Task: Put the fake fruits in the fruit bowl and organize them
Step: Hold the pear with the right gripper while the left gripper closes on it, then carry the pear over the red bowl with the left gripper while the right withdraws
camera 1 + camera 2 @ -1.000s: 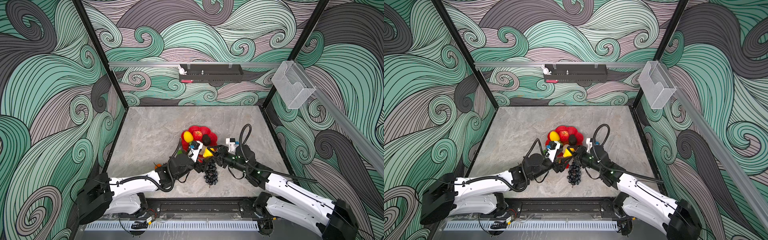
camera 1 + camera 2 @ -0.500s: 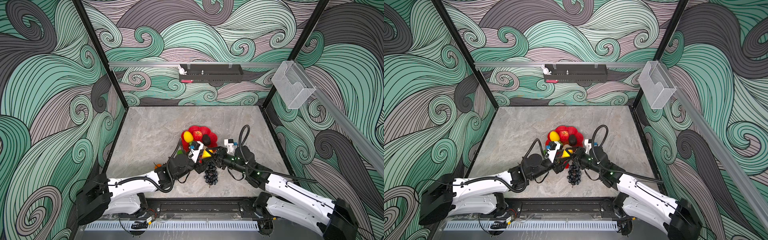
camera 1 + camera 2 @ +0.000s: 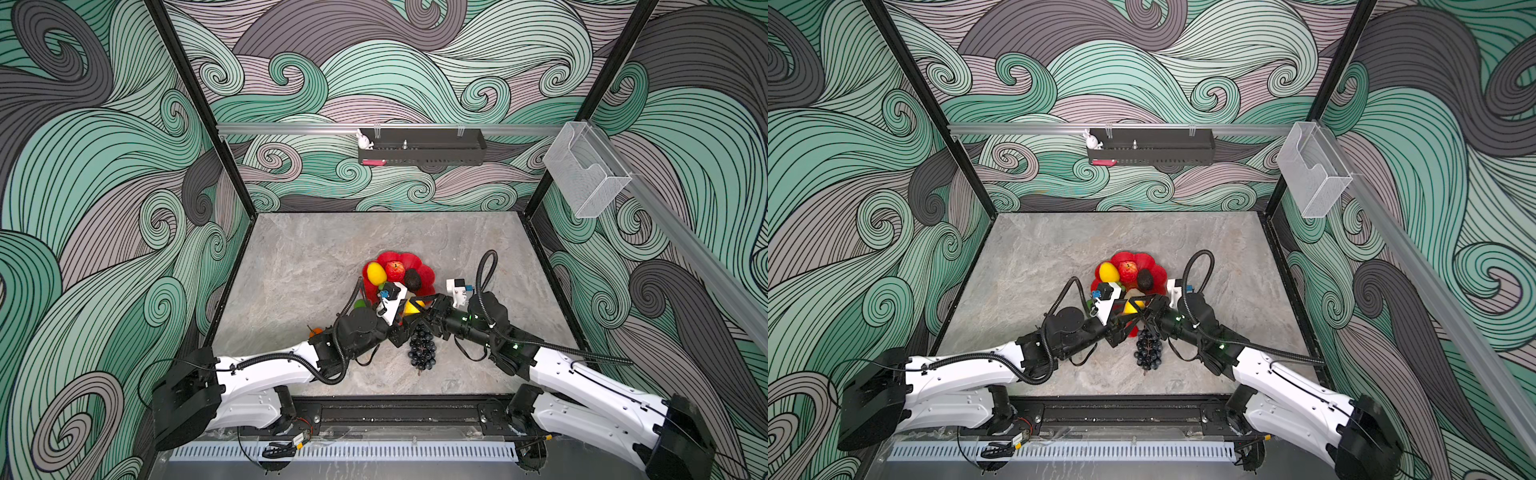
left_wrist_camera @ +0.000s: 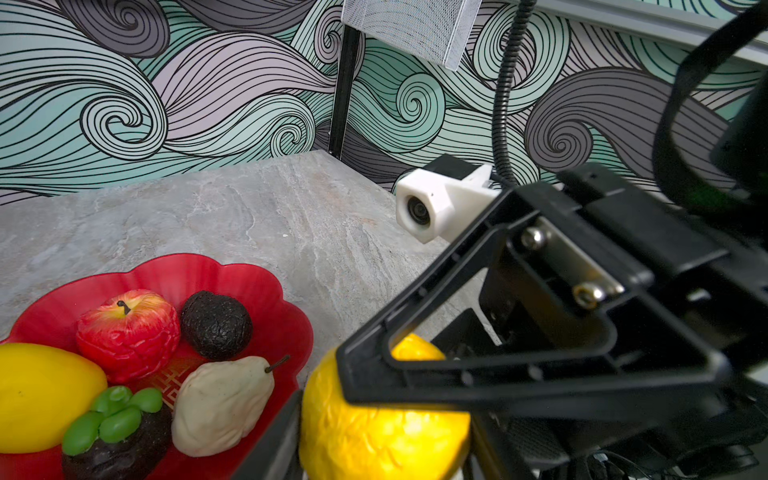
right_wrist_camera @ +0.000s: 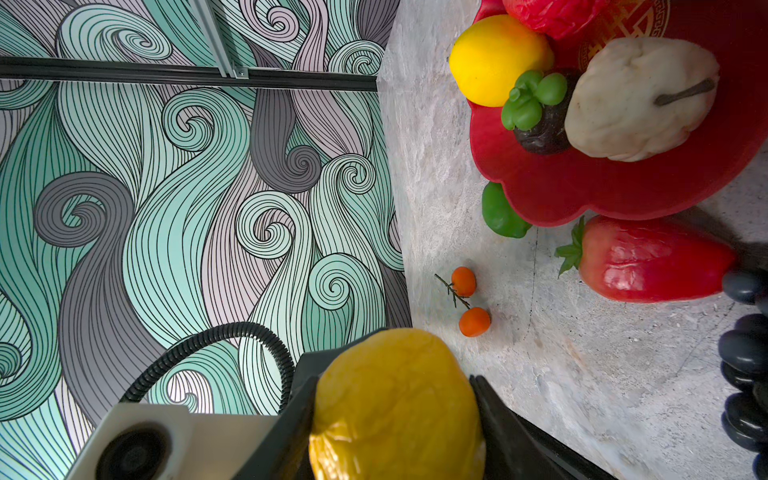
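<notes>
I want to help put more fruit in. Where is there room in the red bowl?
Bare red shows at the back of the fruit bowl, behind the apple and avocado, and between the cream fruit and the rim nearest the strawberry. The lemon and mangosteen side is packed. The grapes crowd the table there too.

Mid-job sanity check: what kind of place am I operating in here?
Looks like a robot test cell in a lab, not a home: wave-print walls box in a small stone-look tabletop, both arms mount on a rail at its front, and the fruit bowl holds fake fruits.
</notes>
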Available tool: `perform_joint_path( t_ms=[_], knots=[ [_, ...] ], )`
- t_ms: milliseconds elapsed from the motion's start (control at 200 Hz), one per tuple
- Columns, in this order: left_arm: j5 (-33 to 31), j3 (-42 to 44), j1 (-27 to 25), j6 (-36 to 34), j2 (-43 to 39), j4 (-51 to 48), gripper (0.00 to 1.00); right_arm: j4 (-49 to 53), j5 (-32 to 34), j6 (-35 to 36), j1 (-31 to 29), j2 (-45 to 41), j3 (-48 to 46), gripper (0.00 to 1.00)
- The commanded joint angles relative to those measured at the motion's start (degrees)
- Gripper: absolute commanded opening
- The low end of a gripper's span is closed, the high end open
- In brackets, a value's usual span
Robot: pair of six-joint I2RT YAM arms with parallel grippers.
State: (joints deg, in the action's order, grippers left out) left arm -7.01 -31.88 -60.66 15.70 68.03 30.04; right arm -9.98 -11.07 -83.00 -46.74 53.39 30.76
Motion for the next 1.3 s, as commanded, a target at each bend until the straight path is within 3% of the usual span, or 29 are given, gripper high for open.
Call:
perform_joint_path(
  t_ms=[0,385,716,791,871,1061,1296],
  knots=[
    [2.2,-2.2,-0.2,-1.1,-0.1,1.2,0.47,-1.7,-1.8,0.1,-0.4,0.3,0.3,0.53],
    [-0.1,-2.6,-0.2,-2.4,-0.9,-2.2,0.46,-0.1,-0.8,2.6,-0.4,0.4,1.0,0.57],
    [-4.1,-4.1,-0.2,-3.0,-2.0,-8.2,0.46,4.9,2.3,6.4,0.1,-1.2,0.6,0.80],
    [-4.1,-4.9,0.1,-3.9,-2.3,-10.9,0.47,8.3,3.3,8.9,1.1,-3.1,0.7,0.84],
    [0.1,-6.7,1.6,-5.7,-2.0,-15.7,0.48,12.7,5.2,13.3,2.7,-6.0,0.6,0.86],
    [4.9,-11.8,7.0,-7.4,0.7,-26.7,0.47,27.5,6.7,22.7,11.5,-15.1,-1.5,0.89],
    [5.9,-22.2,12.2,-9.7,8.1,-37.9,0.47,39.0,6.6,26.5,15.9,-26.4,-6.3,0.88]
  ],
)
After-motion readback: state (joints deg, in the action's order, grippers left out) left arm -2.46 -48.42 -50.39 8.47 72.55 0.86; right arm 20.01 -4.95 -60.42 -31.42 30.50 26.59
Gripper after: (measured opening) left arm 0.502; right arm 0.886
